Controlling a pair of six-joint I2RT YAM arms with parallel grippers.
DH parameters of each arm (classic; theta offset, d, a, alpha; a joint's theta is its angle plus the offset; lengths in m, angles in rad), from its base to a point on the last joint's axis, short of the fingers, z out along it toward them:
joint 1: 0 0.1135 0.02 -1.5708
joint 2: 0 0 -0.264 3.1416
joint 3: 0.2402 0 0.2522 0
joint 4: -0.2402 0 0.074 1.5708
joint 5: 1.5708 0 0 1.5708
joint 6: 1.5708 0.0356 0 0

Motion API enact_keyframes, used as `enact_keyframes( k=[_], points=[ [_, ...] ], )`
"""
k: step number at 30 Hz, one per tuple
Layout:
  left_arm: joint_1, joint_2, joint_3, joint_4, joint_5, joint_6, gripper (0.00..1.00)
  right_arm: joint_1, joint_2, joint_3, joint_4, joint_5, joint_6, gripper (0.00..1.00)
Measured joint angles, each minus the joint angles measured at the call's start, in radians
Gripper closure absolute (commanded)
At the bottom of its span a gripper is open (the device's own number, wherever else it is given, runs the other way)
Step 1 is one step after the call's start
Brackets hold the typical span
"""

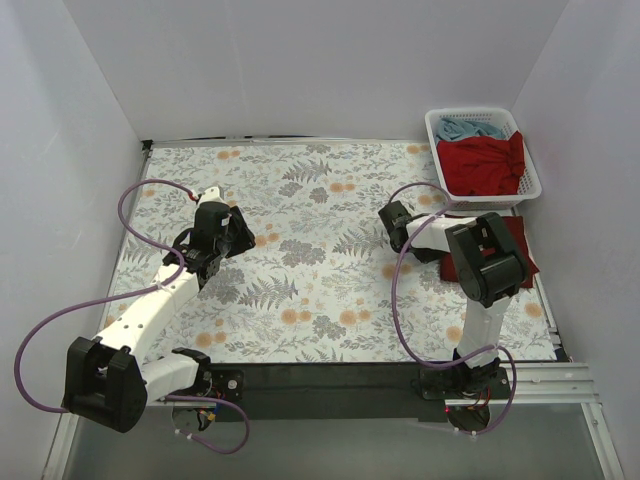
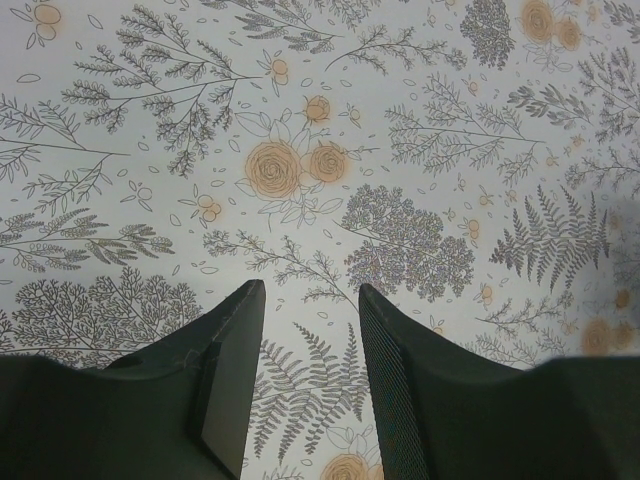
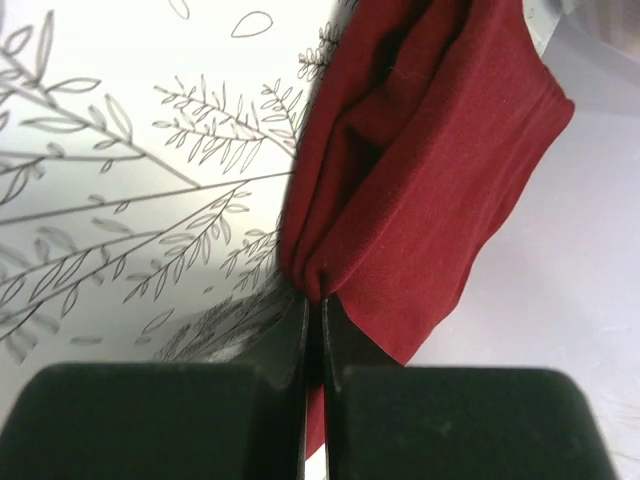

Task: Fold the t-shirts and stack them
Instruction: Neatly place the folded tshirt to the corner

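Note:
The dark maroon t-shirt (image 1: 520, 238) lies folded at the right edge of the table, partly hidden under my right arm. My right gripper (image 1: 436, 256) is shut on a bunched edge of it; in the right wrist view the fingertips (image 3: 313, 300) pinch the maroon t-shirt (image 3: 420, 170) low over the cloth. The brighter red t-shirt (image 1: 485, 165) and the light blue one (image 1: 468, 128) lie in the basket. My left gripper (image 1: 225, 235) is open and empty over the left half of the table; in its wrist view it (image 2: 310, 292) shows only floral cloth between the jaws.
The white lattice basket (image 1: 433, 124) stands at the back right corner, just behind the maroon shirt. The floral table cloth (image 1: 320, 250) covers the table. White walls close in the left, back and right sides. Purple cables loop beside both arms.

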State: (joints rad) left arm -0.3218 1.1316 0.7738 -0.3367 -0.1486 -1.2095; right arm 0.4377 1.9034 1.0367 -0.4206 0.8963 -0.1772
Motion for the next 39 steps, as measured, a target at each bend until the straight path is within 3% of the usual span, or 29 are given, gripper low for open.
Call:
enact_keyframes(
  k=[8,26,33,39],
  points=[
    [0.000,0.008,0.000,0.000,0.000,0.000,0.59,-0.019,0.020,-0.022,0.068,0.046,-0.069,0.99],
    [0.000,0.024,0.000,0.000,0.003,0.000,0.59,-0.039,0.007,-0.070,0.082,0.090,-0.020,0.96],
    [0.000,0.025,0.000,0.000,0.003,0.000,0.59,-0.052,-0.002,-0.061,0.039,0.060,0.029,0.74],
    [0.000,0.026,0.000,0.000,0.003,0.000,0.59,-0.029,-0.100,0.033,-0.106,-0.128,0.136,0.62]
  ],
)
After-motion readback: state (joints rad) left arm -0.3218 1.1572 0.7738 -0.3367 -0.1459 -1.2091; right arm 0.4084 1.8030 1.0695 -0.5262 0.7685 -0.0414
